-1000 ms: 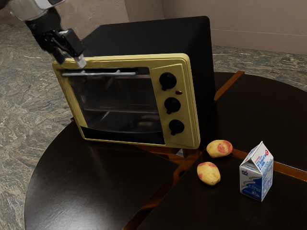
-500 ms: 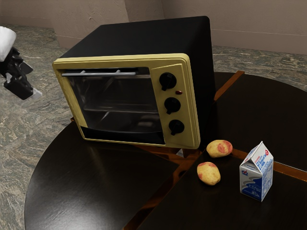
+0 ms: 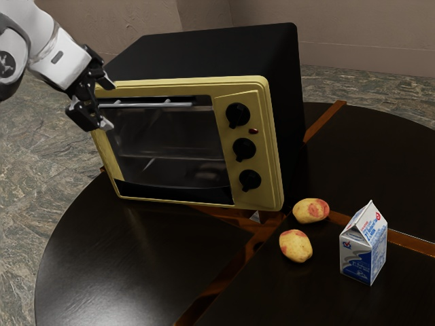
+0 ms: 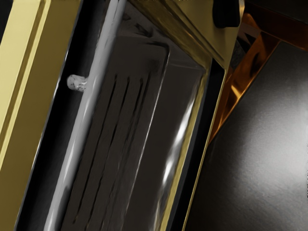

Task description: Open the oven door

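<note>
Yellow frame (image 3: 170, 87), black-bodied toy-like oven (image 3: 204, 51), seated on the dark round table (image 3: 122, 258) with its front turned toward me. The glass door (image 3: 163, 142) fills most of that front, beside the three black knobs (image 3: 243, 149); it appears shut.

Hand state: my gripper (image 3: 109, 104) is released, two fingers (image 3: 85, 117) parted, nothing clasped. It stands at the handle's end on the exterior view's left. The tips are spread above and below the line of the bar; contact cannot be confirmed.

Grip site: the grey handle (image 4: 91, 91), a slim round bar along the door's top edge, carried on short posts (image 4: 76, 83) that leave a gap behind it. I judge the best hold to be the bar itself, clear of a post, one finger over and one under.

Expected handling: bar stiff, smooth, probably slippery if pinched only at the tips. Door likely light, hinged low, with some resistance at first and then a free swing. Glass to be treated as fragile; no pressing on the pane.

Plan: close firmly, draw outward, then follow the arc downward. Risks: sliding off the bar's end, or dragging the whole oven. Judged progress: approach nearly complete, opening not yet begun.
</note>
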`<control>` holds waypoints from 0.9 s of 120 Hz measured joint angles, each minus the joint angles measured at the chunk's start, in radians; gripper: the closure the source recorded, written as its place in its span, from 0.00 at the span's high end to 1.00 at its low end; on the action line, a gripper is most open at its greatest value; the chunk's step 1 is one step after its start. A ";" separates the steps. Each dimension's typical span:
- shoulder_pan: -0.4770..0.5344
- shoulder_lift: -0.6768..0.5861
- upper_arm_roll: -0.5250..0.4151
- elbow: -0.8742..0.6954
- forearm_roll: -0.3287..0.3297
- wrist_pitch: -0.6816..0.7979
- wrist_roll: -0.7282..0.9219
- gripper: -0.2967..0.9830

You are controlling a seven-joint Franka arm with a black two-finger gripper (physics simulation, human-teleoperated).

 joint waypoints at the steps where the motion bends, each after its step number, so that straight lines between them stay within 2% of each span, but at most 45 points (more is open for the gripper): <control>1: 0.000 0.002 -0.001 0.001 0.000 0.000 0.002 0.77; 34: 0.000 0.123 -0.015 0.089 0.002 -0.014 0.065 0.77; 79: -0.002 0.212 -0.012 0.177 0.007 -0.058 0.116 0.77; 108: 0.003 0.236 -0.009 0.182 0.012 -0.073 0.137 0.77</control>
